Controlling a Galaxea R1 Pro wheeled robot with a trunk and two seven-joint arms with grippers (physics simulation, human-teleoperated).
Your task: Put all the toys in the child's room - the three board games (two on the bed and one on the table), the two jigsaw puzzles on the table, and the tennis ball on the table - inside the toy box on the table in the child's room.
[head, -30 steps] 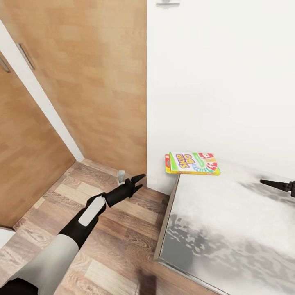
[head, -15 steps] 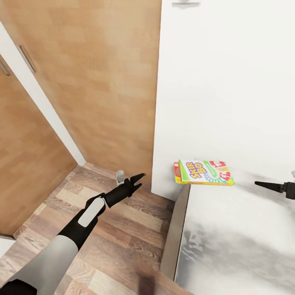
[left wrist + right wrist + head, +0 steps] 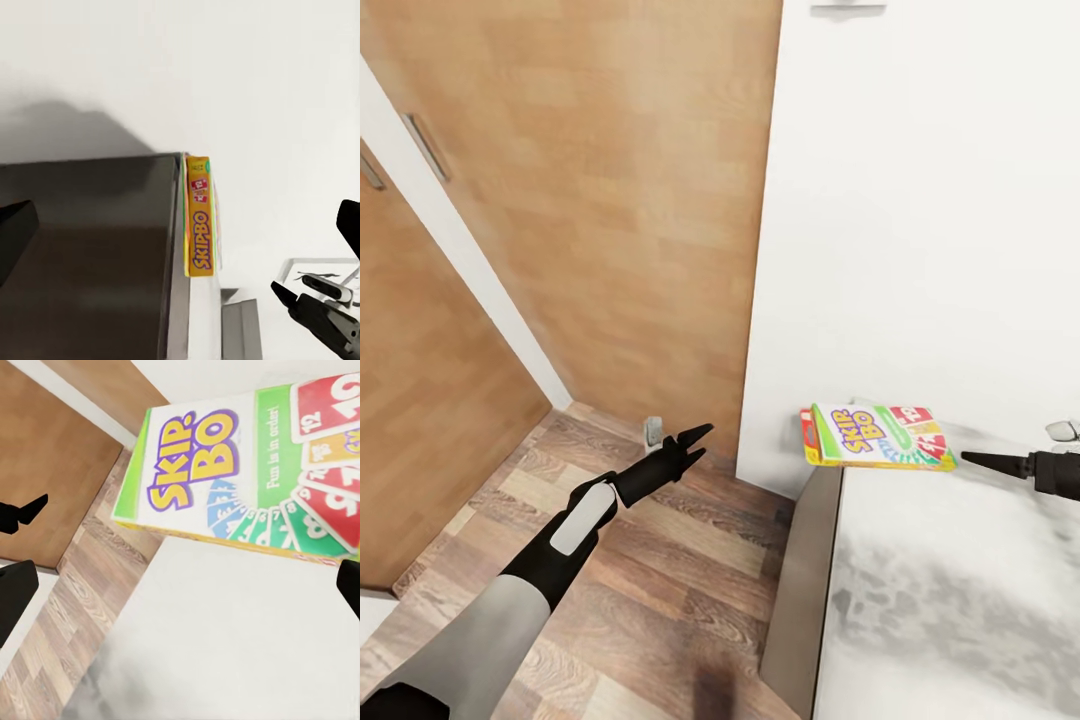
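Note:
The green, white and red "SKIP-BO" board game (image 3: 878, 436) lies flat on the corner of the bed (image 3: 960, 600), by the white wall. The right wrist view looks down on its printed lid (image 3: 247, 465); in the left wrist view its yellow edge (image 3: 199, 229) shows past the dark bed frame (image 3: 90, 247). My right gripper (image 3: 970, 459) hovers low over the mattress just right of the box, open, its fingers wide apart and empty (image 3: 180, 589). My left gripper (image 3: 700, 442) hangs open over the wood floor, left of the bed. The table and the toy box are out of view.
Wooden wardrobe doors (image 3: 590, 200) fill the left and back. A white wall (image 3: 930, 200) rises behind the bed. A small grey piece by my left gripper is part of the arm. The bed frame's edge (image 3: 800, 580) borders the plank floor (image 3: 660, 600).
The head view has turned, so the bed, box and wall sit further right. My right gripper has come closer to the SKIP-BO box. The left arm holds the same pose.

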